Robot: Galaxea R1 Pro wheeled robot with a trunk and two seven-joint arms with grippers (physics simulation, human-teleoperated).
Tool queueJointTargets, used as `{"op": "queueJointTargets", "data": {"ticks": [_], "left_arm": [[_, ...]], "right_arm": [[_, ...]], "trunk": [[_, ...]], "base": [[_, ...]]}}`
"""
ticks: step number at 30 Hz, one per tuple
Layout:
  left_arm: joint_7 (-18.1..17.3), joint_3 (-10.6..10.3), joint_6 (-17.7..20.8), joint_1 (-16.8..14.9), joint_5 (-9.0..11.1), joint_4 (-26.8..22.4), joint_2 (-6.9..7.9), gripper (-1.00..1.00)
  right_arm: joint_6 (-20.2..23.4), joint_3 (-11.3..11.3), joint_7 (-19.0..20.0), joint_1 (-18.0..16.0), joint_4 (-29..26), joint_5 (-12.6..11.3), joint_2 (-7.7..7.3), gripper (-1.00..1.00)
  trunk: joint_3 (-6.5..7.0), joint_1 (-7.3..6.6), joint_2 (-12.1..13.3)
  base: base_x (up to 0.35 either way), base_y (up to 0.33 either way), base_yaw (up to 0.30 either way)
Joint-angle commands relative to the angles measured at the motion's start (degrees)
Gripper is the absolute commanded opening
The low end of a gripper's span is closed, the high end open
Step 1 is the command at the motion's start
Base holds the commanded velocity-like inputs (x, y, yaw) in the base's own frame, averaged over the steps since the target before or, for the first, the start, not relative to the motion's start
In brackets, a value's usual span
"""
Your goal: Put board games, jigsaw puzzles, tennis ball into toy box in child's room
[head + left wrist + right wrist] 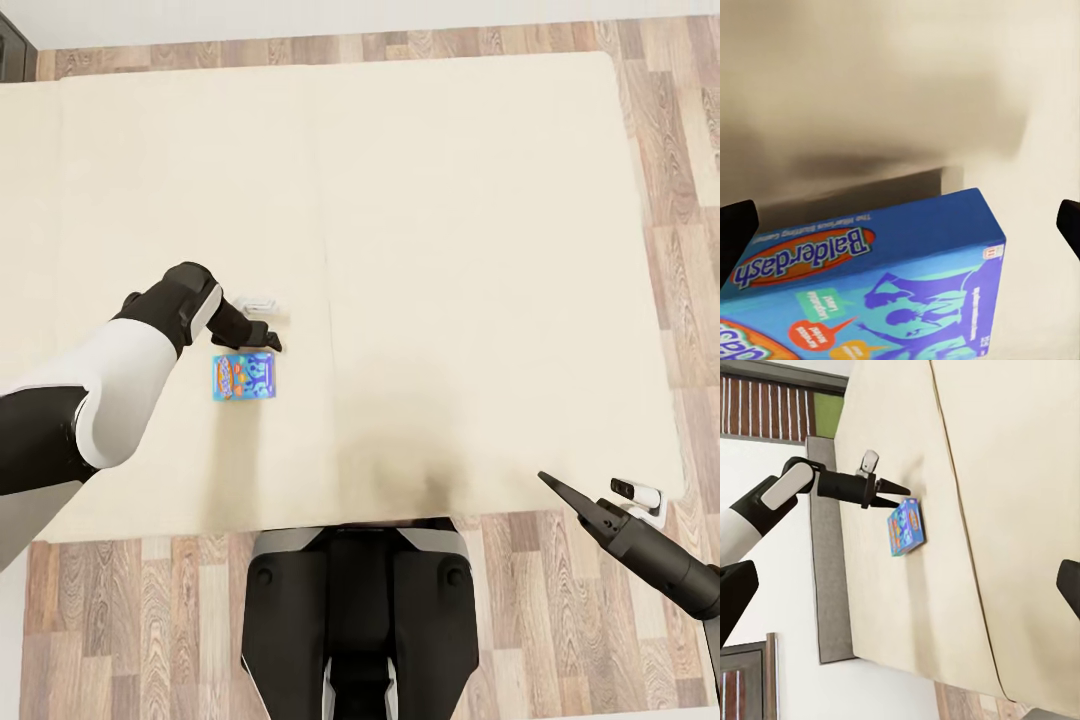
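A: Head view. Small blue board game (pixel 243 376) lies flat on the bed (pixel 450 250), well in from the edges. My left gripper (pixel 268 336) sits just past its far edge, fingers wide open. Risk as I judge it: closing there pinches air or shoves the box across the cover.

B: Left wrist?

A: Box (pixel 870 289) cut off at the frame edge; dark fingertips (pixel 735 232) show at both sides, apart, box between but not gripped. The views agree: the gripper is open.

B: Right wrist?

A: Left gripper (pixel 900 497) by the box (pixel 907 528); contact unclear. Right gripper (pixel 575 505) idles near the bed's corner, opening hard to read.
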Motion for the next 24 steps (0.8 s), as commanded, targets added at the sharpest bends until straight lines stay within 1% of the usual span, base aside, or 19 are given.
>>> {"op": "queueJointTargets", "data": {"ticks": [1,13,24], "left_arm": [[-0.4,0.2,0.2,0.0,-0.6,-0.1,-0.01,1.0],[-0.4,0.2,0.4,0.1,-0.7,-0.1,0.06,1.0],[-0.2,0.2,0.3,0.4,-0.7,0.1,0.06,1.0]], "right_arm": [[0.4,0.0,0.1,0.0,0.0,-0.2,-0.01,1.0],[0.5,0.0,0.1,0.0,0.0,-0.2,-0.01,1.0],[0.5,0.0,0.1,0.0,0.0,-0.2,-0.01,1.0]], "trunk": [[-0.04,0.04,-0.1],[0.57,0.04,-0.1],[0.67,0.04,-0.1]], "base": [[0.0,0.0,0.0],[0.0,0.0,0.0],[0.0,0.0,0.0]]}}
